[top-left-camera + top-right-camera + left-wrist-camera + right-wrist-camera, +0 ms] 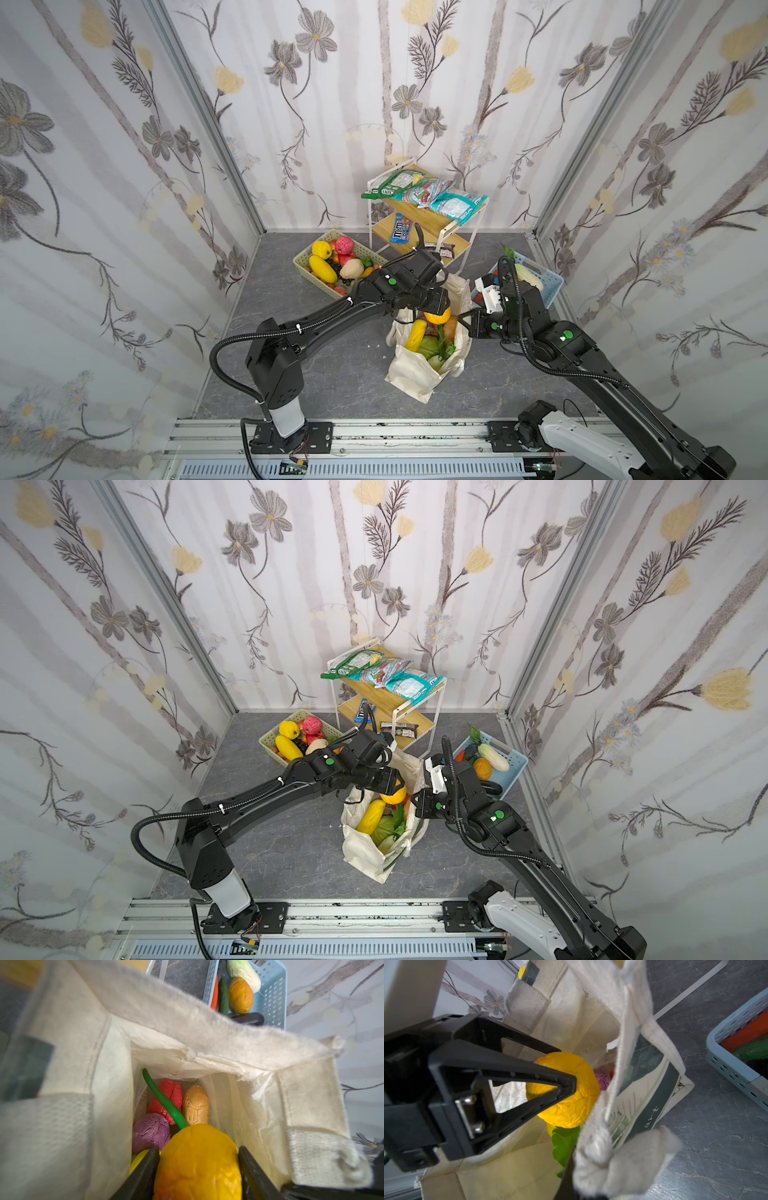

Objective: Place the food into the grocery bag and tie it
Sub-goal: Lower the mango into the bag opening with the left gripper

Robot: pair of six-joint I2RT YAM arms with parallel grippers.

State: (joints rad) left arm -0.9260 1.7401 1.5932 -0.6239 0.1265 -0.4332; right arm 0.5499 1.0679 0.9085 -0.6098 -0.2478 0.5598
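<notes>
The grocery bag [187,1022] is coarse-woven cream cloth, matt, with a thin crinkled lining [166,1051] that looks papery. The yellow fruit [197,1163] has wrinkled plastic skin with a faint sheen. The left gripper [197,1150] has fingers [255,1174] of matt black plastic. The blue basket [274,991] is smooth perforated plastic. The shelf [432,227] has wood boards in a white metal frame, under glossy packets [453,205].

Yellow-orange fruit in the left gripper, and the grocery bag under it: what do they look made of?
The yellow-orange fruit: likely soft plastic or foam under a thin painted skin; fine wrinkles all over, dull sheen. The grocery bag: woven cream cloth, canvas-like, matt; fuzzy fibres along the rim, visible weave on the strap patch. Inside is a pale crinkled lining, maybe thin film or paper.
</notes>
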